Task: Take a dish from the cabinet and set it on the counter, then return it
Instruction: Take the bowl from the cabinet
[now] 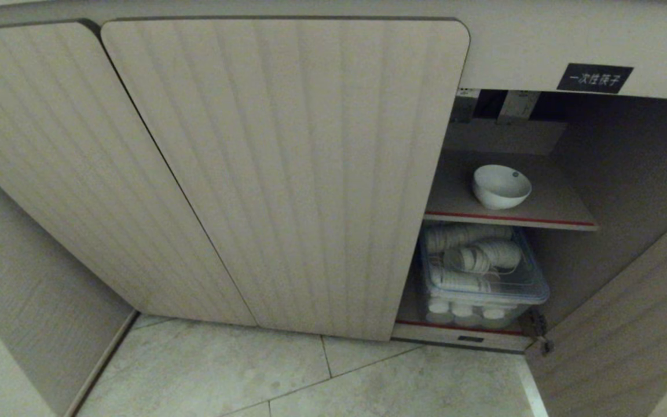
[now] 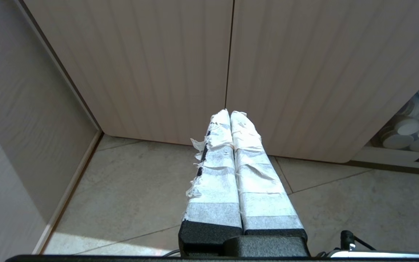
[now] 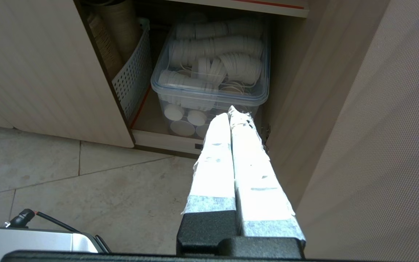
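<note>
While dish (image 1: 501, 186) sits on cabinet (image 1: 287, 174) shelf, left gripper (image 2: 229, 112), right gripper (image 3: 234, 112) pressed together, empty.

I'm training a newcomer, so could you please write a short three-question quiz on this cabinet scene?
1. True or false: the dish sits on the cabinet's upper shelf.
2. What stands below that shelf? A) clear lidded tub B) steel pot C) kettle
3. In what state are the left gripper and right gripper?

Key: 1 true. 2 A, the tub of small white items. 3 Both shut and empty, low before the cabinet.
</note>
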`<state>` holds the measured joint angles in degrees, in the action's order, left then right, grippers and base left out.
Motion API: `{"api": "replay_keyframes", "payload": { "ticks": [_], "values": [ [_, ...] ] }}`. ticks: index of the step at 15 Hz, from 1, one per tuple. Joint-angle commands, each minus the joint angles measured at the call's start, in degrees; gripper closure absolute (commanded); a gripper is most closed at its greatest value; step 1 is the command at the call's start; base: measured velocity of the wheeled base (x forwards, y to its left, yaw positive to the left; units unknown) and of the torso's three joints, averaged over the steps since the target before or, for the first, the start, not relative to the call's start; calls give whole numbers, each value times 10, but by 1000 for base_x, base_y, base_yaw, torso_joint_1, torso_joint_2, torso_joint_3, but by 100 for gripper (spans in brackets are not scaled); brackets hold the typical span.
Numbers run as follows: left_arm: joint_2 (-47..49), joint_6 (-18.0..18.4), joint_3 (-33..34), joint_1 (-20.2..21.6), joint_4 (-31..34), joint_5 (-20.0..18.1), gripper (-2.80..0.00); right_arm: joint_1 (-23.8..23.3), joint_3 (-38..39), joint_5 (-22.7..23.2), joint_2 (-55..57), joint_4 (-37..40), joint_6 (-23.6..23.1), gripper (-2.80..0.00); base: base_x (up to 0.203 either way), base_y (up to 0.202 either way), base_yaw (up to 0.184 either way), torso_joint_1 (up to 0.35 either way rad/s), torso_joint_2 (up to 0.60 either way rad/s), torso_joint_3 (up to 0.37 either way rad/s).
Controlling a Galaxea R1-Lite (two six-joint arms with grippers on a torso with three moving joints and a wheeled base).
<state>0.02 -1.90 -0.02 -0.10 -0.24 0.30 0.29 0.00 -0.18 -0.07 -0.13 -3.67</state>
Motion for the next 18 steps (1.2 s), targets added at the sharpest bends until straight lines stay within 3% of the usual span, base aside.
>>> {"api": "replay_keyframes", "payload": {
  "ticks": [1, 9, 15, 18],
  "values": [
    [0, 0, 0, 0, 0, 0, 0, 0, 0, 0, 1, 0, -1, 0, 0, 0, 0, 0, 0, 0],
    [0, 0, 0, 0, 0, 0, 0, 0, -1, 1, 6, 3, 2, 0, 0, 0, 0, 0, 0, 0],
    [0, 0, 0, 0, 0, 0, 0, 0, 0, 3, 127, -22, -9, 0, 0, 0, 0, 0, 0, 0],
    [0, 0, 0, 0, 0, 0, 0, -1, 0, 41, 208, -75, -14, 0, 0, 0, 0, 0, 0, 0]
  ]
}}
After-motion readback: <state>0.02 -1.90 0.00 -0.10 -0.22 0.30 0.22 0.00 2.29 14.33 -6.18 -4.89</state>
